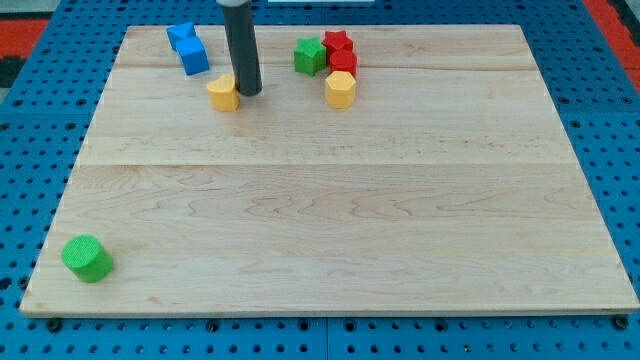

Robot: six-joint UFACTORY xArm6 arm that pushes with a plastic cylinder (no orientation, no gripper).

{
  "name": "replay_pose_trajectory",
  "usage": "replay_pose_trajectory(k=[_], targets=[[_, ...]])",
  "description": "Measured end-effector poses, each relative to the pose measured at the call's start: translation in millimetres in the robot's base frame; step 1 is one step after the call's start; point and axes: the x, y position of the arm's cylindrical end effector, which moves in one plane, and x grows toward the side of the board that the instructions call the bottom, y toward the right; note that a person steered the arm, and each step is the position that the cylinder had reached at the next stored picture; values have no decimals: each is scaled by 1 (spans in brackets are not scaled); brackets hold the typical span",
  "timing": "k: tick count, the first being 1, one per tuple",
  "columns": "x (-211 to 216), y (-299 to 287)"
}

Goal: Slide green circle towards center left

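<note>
The green circle (pixel 87 258) is a short green cylinder at the board's bottom left corner. My tip (pixel 248 92) rests near the view's top, just right of a yellow block (pixel 224 92) and touching or nearly touching it. The tip is far above and to the right of the green circle.
The wooden board (pixel 330 200) lies on a blue pegboard. A blue block (pixel 188 48) sits at the top left. A green block (pixel 310 55), a red star (pixel 338 43), a red block (pixel 343 62) and a yellow hexagon (pixel 340 89) cluster at the top centre.
</note>
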Motion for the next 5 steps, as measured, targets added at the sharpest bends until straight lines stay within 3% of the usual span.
replay_pose_trajectory(k=[1,2,3,4,5], targets=[[-1,-35],[-31,-69],[-40,-61],[2,-26],[92,-4]])
